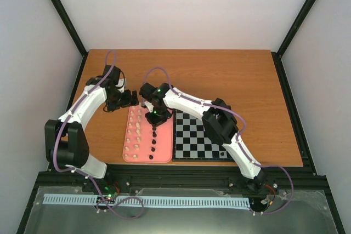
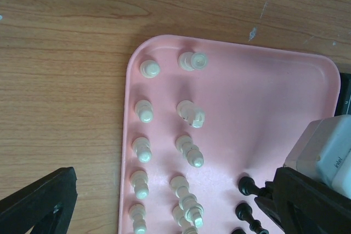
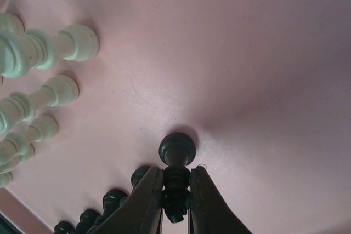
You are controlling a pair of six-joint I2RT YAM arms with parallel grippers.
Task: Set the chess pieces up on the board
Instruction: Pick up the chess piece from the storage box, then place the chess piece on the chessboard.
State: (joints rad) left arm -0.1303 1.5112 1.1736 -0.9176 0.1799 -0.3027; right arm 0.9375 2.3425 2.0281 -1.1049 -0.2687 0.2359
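right jaws: clenched on black piece (image 3: 176,149), upright over pink tray (image 3: 263,80);
left jaws: released, wide apart above white pieces (image 2: 189,152) at tray's corner

A plain pink tray (image 1: 164,147) with rounded corners and a low raised rim lies flat on a wooden table (image 1: 219,75), its long side running front to back and its near end close to the table's near edge (in the left wrist view, the wood just past one tray corner bears a few small white scuffs (image 2: 253,32)). Black frame posts (image 1: 60,12) rise from the table's far corners against white walls (image 1: 186,4). In front of the table runs a black rail (image 1: 181,172), then a white slotted strip (image 1: 164,201) lying on a grey metal sheet (image 1: 192,220).
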